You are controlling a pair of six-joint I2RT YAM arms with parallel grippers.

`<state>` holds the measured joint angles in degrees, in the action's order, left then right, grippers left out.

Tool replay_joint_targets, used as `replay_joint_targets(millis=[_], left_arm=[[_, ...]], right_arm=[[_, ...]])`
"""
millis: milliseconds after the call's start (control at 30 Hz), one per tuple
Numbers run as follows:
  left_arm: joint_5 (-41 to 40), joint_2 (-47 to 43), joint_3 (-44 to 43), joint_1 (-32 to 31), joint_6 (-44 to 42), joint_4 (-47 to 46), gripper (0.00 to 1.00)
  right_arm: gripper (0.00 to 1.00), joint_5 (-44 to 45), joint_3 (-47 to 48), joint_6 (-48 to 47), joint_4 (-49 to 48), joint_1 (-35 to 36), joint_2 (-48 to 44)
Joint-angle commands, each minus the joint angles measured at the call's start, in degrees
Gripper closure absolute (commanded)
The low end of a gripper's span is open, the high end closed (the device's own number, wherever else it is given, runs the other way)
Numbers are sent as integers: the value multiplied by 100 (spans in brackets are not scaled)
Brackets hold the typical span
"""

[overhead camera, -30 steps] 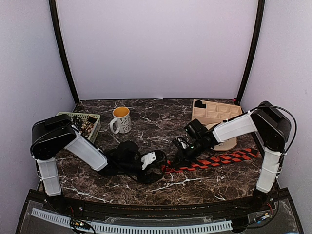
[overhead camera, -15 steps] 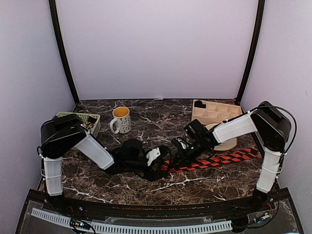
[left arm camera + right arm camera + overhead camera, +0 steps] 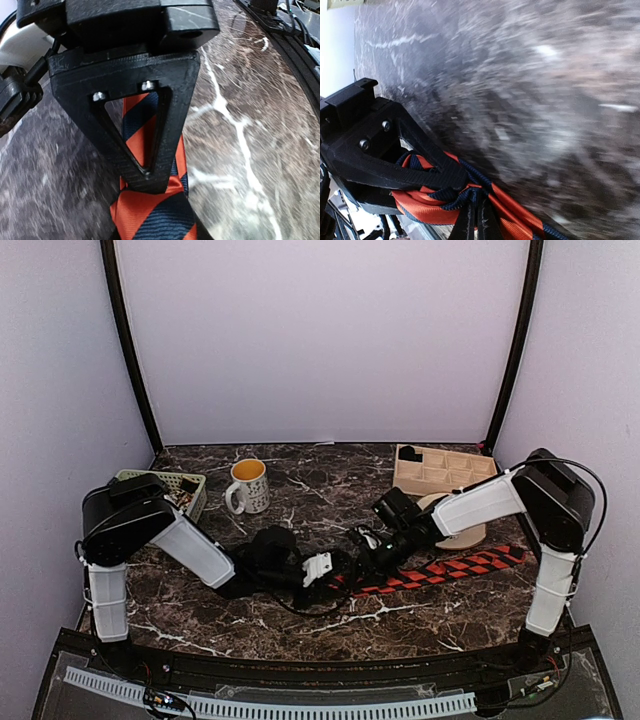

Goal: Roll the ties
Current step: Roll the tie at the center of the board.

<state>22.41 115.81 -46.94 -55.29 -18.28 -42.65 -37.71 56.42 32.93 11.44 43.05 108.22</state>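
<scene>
The right gripper [image 3: 368, 556] is clamped on the red-and-black striped fabric necktie [image 3: 452, 568]. Whether the left gripper [image 3: 318, 568], set over it, grips it cannot be told. The necktie is laid on the dark veined marble tabletop [image 3: 300, 625], right of the white ceramic mug [image 3: 247, 486], within pale lilac walls [image 3: 320, 340]. A pale green mesh basket [image 3: 190, 485] is seen left of the mug.

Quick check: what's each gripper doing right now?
Left gripper: set over the red-and-black diagonally striped fabric necktie; whether it grips it cannot be told.
Right gripper: closed on bunched folds of the same necktie.
</scene>
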Motion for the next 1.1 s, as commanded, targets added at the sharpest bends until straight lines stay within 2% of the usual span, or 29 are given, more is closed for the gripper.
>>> replay_joint_targets(millis=[0, 33, 100, 200, 333, 600, 833, 1067], left_arm=[[-21, -574, 642, 149, -254, 449, 60], [-18, -696, 755, 157, -213, 432, 50], [-72, -932, 1041, 159, -21, 241, 39], [-207, -1090, 1459, 167, 332, -158, 35], [-114, -1038, 1611, 168, 584, -410, 36], [262, -654, 1020, 155, 961, -610, 40], [414, -684, 684, -16, 888, -512, 62], [287, -192, 81, -153, 1028, -408, 57]], right_arm=[[100, 451, 15, 266, 297, 328, 419], [100, 461, 45, 286, 278, 354, 472], [100, 463, 47, 294, 271, 356, 566], [100, 523, -17, 221, 332, 358, 634], [100, 579, -133, 135, 393, 362, 695], [100, 775, -186, -86, 666, 369, 783], [100, 729, -214, 41, 530, 364, 809], [100, 673, -147, 31, 515, 363, 833]])
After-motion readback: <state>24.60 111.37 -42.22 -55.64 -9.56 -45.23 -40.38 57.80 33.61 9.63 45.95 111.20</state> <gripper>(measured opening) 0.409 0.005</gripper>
